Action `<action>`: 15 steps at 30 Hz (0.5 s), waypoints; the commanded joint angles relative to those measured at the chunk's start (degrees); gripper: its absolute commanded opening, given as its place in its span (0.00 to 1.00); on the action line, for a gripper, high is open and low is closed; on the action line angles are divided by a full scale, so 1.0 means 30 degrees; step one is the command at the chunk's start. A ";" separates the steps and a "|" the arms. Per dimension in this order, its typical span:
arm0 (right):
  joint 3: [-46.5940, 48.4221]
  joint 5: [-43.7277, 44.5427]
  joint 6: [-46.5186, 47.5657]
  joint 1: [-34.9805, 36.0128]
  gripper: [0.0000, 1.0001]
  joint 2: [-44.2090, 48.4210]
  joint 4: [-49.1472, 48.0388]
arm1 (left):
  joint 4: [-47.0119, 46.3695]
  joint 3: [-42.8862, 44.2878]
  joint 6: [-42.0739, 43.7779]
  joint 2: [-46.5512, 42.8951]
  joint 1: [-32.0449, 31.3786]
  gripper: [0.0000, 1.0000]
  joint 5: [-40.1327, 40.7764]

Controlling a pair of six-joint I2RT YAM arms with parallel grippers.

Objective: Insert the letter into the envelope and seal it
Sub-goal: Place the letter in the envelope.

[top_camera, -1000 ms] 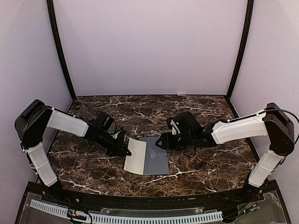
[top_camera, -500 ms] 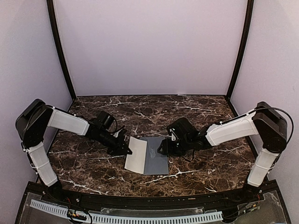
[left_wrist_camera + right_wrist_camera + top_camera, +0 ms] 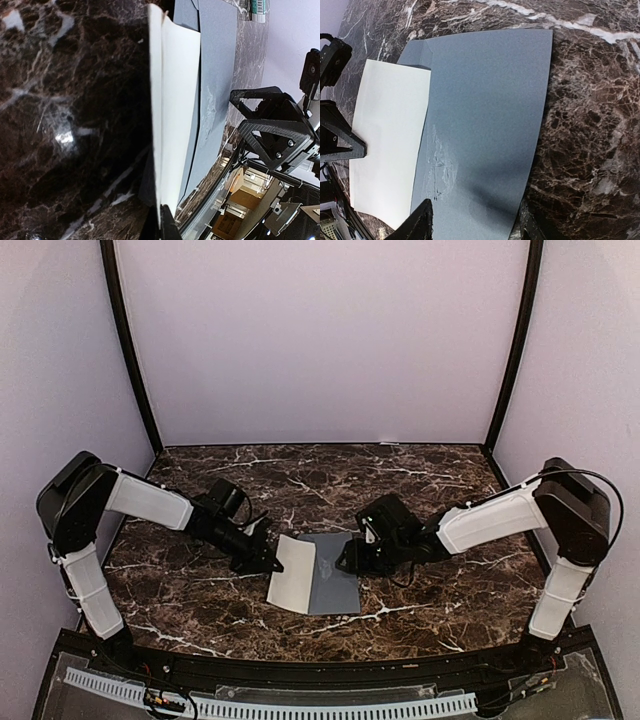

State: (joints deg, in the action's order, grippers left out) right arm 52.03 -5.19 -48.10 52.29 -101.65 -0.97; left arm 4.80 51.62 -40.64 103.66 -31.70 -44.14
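Observation:
The grey envelope (image 3: 337, 577) lies flat at the table's middle, and also shows in the right wrist view (image 3: 485, 110). The pale letter (image 3: 291, 575) sticks out past its left side, its right edge lying on top of the grey envelope (image 3: 387, 150). My left gripper (image 3: 271, 562) is shut on the letter's left edge; in the left wrist view the sheet (image 3: 177, 100) runs edge-on out of the closed gripper (image 3: 163, 222). My right gripper (image 3: 349, 558) is open and low over the envelope's right end, its fingertips (image 3: 420, 225) straddling the envelope and gripping nothing.
The dark marble table (image 3: 200, 600) is walled by pale panels. A black rail (image 3: 300, 675) runs along the near edge. The two grippers face each other across the papers, a short span apart.
My right gripper has come down and a little left onto the envelope's right end. The left gripper and the letter have barely moved.

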 commanded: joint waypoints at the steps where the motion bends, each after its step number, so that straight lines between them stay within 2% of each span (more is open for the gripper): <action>1: 0.0246 -0.0130 -0.0140 -0.0003 0.55 -0.0406 -0.0715 | -0.0024 0.0447 0.0344 0.0295 0.0093 0.00 -0.0625; 8: 0.0206 -0.0258 -0.0139 -0.0014 0.55 -0.0455 -0.0826 | -0.0827 0.0270 0.0195 0.0443 0.0109 0.00 -0.0071; 15: 0.0017 -0.0262 -0.0163 -0.0014 0.55 -0.0319 -0.0862 | -0.3807 -0.0384 -0.0871 0.0308 0.0109 0.00 0.0285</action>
State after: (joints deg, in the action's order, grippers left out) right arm 52.03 -5.61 -48.18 52.29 -102.10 -1.72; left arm -0.93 51.59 -41.71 104.99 -31.70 -44.07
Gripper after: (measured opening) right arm 0.553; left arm 0.007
